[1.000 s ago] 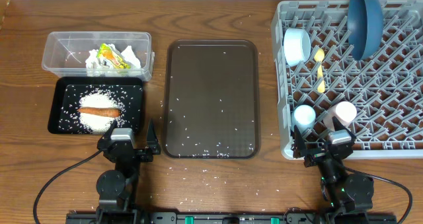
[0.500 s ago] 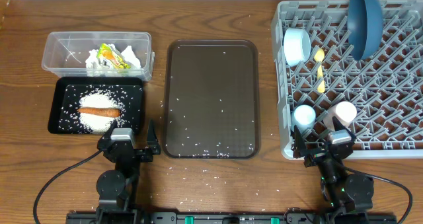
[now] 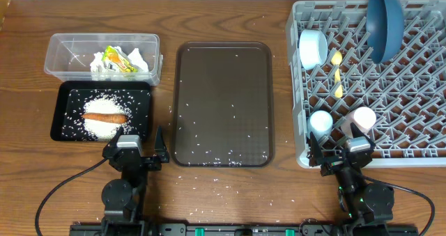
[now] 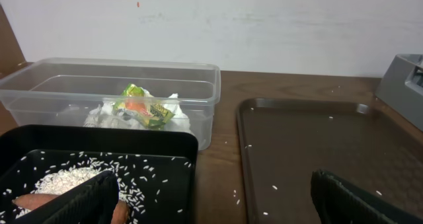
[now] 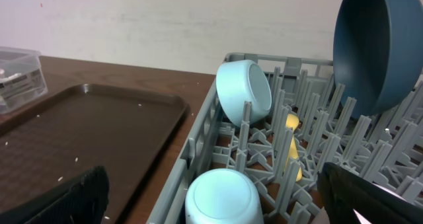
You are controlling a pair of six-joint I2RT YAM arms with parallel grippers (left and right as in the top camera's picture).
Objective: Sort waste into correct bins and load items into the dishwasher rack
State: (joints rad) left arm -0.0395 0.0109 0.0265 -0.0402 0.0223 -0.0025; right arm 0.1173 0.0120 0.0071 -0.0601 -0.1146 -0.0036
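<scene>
Both jaws spread wide, empty, left seemingly just beside black tray (image 4: 99,139)

Readable text: none in any view.
Yellow-green crinkled plastic wrapper (image 4: 139,107): orange and dark print, too small and blurred to read; it lies on crumpled white paper (image 4: 106,115) in the clear rectangular plastic tub (image 4: 203,112), ahead and left of the left gripper (image 4: 213,187).
Light grey plastic dishwasher rack (image 5: 198,152): wall just ahead of the right gripper (image 5: 213,174), no legible marking.
</scene>
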